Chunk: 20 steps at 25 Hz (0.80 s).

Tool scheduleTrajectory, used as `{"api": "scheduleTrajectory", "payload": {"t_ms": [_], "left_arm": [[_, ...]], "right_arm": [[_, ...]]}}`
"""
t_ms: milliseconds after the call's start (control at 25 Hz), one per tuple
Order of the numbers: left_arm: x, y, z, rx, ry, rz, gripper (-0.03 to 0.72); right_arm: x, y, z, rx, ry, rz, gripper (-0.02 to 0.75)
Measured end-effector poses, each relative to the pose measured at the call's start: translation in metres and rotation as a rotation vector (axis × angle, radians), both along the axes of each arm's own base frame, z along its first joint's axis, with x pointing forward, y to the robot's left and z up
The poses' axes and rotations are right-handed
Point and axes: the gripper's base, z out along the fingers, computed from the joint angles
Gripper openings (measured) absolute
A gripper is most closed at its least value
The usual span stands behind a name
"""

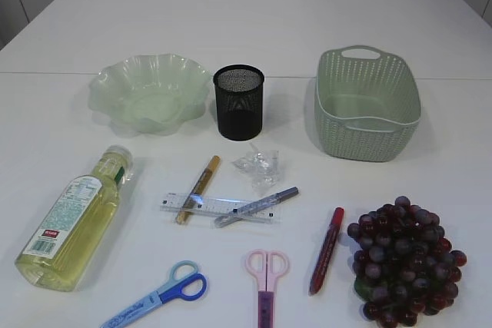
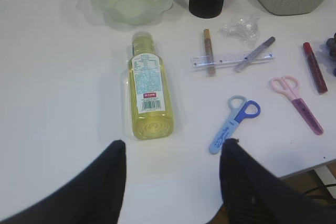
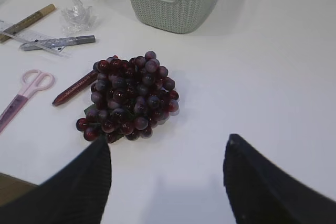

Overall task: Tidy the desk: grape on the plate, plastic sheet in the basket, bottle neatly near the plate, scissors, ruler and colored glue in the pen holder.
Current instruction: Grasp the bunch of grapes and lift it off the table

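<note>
Just ahead of my right gripper [image 3: 165,174], its jaws spread and empty, lies the grape [image 3: 128,98] bunch, soft and loose, so I'd pinch its middle gently; my left gripper [image 2: 173,182], also open, faces the bottle [image 2: 148,93]

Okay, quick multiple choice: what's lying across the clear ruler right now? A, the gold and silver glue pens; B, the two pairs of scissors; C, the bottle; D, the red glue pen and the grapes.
A: the gold glue pen and the silver glue pen both cross the ruler; the scissors and bottle lie apart from it.
</note>
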Motion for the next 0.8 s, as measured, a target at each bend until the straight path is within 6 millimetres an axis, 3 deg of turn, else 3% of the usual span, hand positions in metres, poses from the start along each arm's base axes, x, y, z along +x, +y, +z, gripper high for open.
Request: {"api": "scheduleTrajectory", "payload": {"t_ms": [800], "left_arm": [[0.0000,0.0000,0.0000,0.000,0.000,0.000,0.415]], "right_arm": [[0.0000,0.0000,0.0000,0.000,0.000,0.000,0.525]]}}
